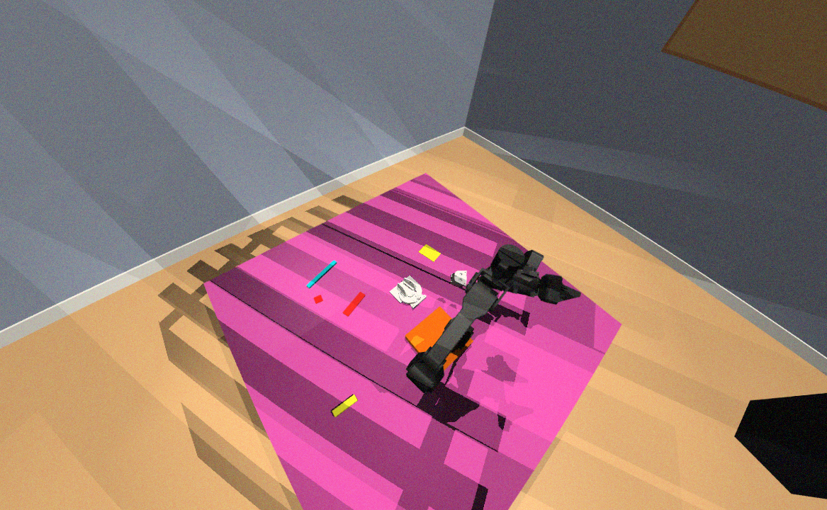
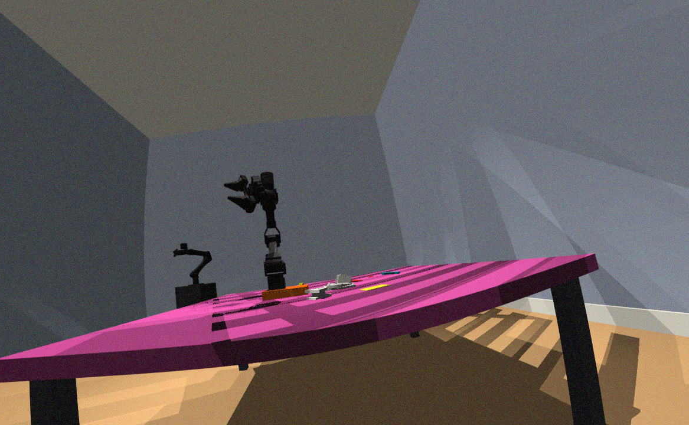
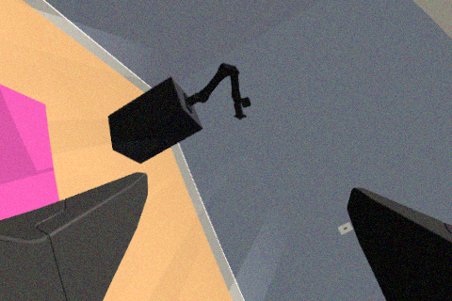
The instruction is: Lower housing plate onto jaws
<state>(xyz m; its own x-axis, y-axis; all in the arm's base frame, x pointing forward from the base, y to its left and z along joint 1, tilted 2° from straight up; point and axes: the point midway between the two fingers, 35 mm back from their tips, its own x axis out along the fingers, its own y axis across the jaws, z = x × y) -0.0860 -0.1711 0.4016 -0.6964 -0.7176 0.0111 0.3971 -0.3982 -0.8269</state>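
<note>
A white assembly (image 1: 408, 291) (image 2: 343, 280) with raised curved parts sits on the pink table (image 1: 371, 374) (image 2: 425, 322). A smaller white piece (image 1: 459, 277) (image 2: 317, 293) lies beside it, apart from it in the top view. The parts are too small to tell which is the housing plate, or to see the pins and stubs. My gripper (image 2: 227, 192) (image 3: 250, 192) is open and empty. It is raised high above the table and points sideways, away from the white parts. The wrist view shows no white part between the fingers.
An orange block (image 1: 430, 328) (image 2: 285, 292) is near the white parts, partly under my arm in the top view. A yellow plate (image 1: 429, 252) (image 2: 374, 287), cyan bar (image 1: 322, 273), red bar (image 1: 353, 303) and yellow bar (image 1: 344, 405) lie around. Another arm (image 2: 206, 258) (image 3: 214, 86) stands beyond the table.
</note>
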